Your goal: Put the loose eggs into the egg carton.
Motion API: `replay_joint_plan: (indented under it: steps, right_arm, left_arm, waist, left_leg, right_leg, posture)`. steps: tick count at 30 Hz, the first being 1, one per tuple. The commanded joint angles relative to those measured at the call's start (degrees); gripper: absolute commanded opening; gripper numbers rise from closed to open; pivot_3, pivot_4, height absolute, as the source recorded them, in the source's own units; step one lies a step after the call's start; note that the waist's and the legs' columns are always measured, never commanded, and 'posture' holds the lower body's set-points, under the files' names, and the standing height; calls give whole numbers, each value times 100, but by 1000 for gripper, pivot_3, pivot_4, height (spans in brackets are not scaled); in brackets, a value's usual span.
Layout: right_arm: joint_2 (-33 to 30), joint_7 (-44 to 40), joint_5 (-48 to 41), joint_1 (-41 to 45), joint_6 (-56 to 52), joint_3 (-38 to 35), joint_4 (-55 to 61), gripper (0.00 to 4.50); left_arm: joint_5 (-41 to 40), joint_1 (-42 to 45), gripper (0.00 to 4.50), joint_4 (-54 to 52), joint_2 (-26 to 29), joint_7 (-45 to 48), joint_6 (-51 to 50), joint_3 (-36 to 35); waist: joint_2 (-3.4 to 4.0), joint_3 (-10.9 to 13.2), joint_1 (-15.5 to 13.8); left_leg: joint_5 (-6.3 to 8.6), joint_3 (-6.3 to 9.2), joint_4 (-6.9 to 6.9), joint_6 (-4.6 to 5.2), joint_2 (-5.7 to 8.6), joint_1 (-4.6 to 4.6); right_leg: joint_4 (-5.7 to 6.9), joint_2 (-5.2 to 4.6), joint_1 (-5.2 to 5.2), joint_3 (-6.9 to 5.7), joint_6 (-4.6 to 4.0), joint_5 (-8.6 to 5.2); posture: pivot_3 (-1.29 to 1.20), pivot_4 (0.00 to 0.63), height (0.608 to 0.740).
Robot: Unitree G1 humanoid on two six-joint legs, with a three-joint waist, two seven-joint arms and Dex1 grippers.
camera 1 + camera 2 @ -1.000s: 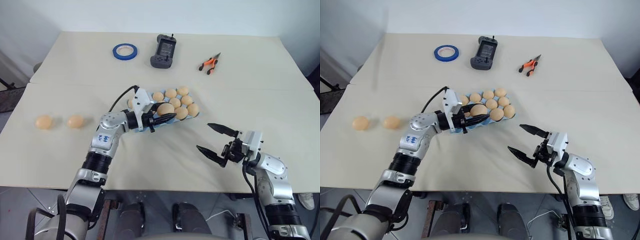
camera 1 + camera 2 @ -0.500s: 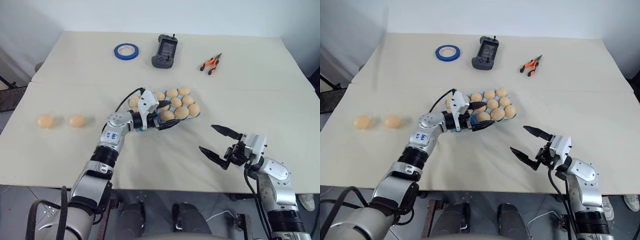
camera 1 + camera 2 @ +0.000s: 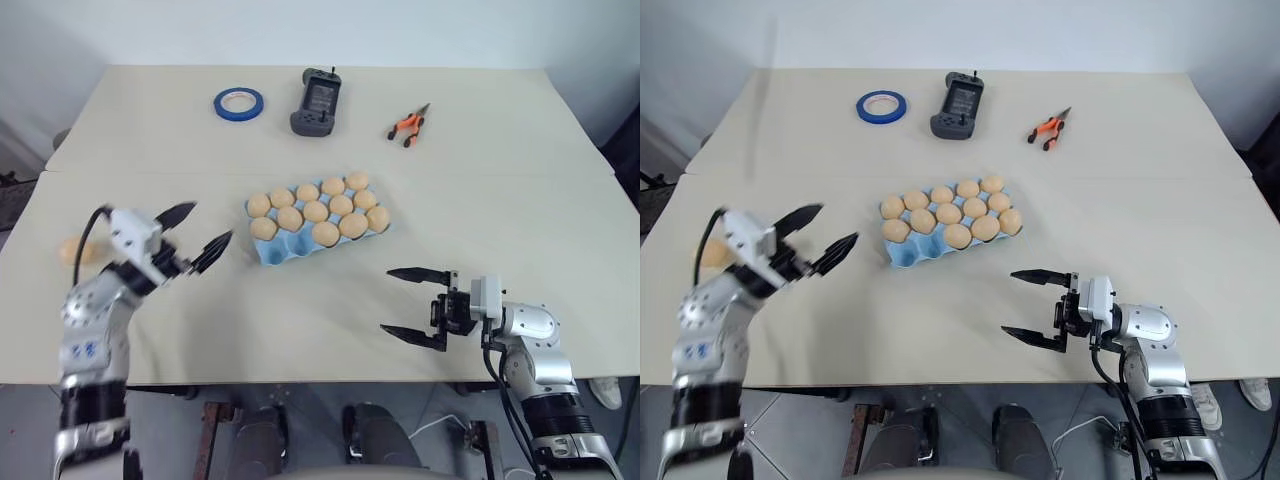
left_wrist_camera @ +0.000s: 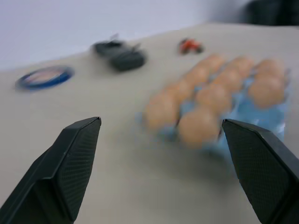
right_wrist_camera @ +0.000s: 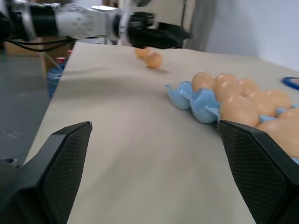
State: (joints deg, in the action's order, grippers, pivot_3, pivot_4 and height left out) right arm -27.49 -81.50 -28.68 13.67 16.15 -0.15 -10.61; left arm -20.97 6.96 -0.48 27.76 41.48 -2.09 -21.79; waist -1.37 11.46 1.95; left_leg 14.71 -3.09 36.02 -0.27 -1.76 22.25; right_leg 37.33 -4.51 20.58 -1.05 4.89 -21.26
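Now you have both the left gripper (image 3: 195, 237) and right gripper (image 3: 410, 302) spread wide, empty, flanking the egg carton (image 3: 275, 250) on the table (image 3: 320, 130).

My desk (image 3: 300, 320) is plain pale beige. The egg carton (image 3: 283, 250) on it is light blue, filled with tan-orange eggs (image 3: 315, 211). Far back lie a blue roll of tape (image 3: 238, 102), a dark grey handheld controller (image 3: 317, 101) and orange-handled black pliers (image 3: 407, 126). My gripper fingers (image 4: 70, 158) are black with a fine cross-hatched texture.
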Motion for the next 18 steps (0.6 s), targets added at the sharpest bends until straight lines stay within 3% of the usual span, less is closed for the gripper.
replay_joint_plan:
  steps: [1,10,18]
  right_arm:
    - [-139,-229,-7,167,-104,15,-127,4500]
    - [-13,-284,61,571,204,-72,-732,4500]
    - [60,-280,102,703,346,-61,-936,4500]
  left_arm:
    - [-108,-669,4362,-871,-84,-424,92,-440]
    - [-333,-2012,4362,-1244,-491,-983,145,-1058]
    - [-342,-1645,4362,-1026,-468,-1401,25,-1030]
  waist:
    - [-2,1,-49]
    - [-1,1,-18]
    - [-1,1,-40]
  left_leg:
    - [1,2,2,0,1,2]
    - [11,3,-20,-20,4,5]
    - [-1,0,-39,-8,0,6]
  right_leg:
    - [-7,-2,-1,-1,-2,-1]
    - [-52,-12,-9,-4,-15,12]
    - [-65,-5,-5,-10,-19,10]
  posture:
    - [0,150,740]
    - [0,150,740]
    - [0,150,740]
